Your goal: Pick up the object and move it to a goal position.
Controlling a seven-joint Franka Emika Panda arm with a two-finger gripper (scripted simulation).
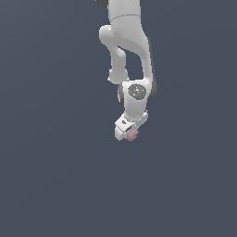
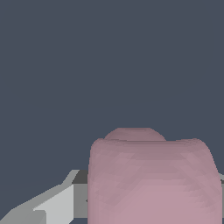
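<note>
From where I stand, the white arm [image 1: 125, 51] comes down from twelve o'clock in the exterior view and ends in its gripper [image 1: 128, 134] near the middle of the picture, with the object [image 1: 133, 135], a small pale pink lump, tucked at the gripper's tip on its four o'clock side. In the wrist view the same pink lump [image 2: 153, 179] fills the near field, blocky with a rounded bump on its far edge, and a grey finger [image 2: 52, 205] runs up against its flank at about eight o'clock. I take it the claw is pinched on the lump, since the lump sits right at the tip and a finger presses its side; only a sliver of the other finger shows at the lump's right side, so that side I cannot confirm. Whether the lump is lifted clear of the plain dark grey floor [image 1: 55, 185] I cannot tell, as no shadow or edge shows the gap. No goal marker appears in either view. My judgement: the grasp looks made, while the carry to the goal and the arrival there remain to be done.
</note>
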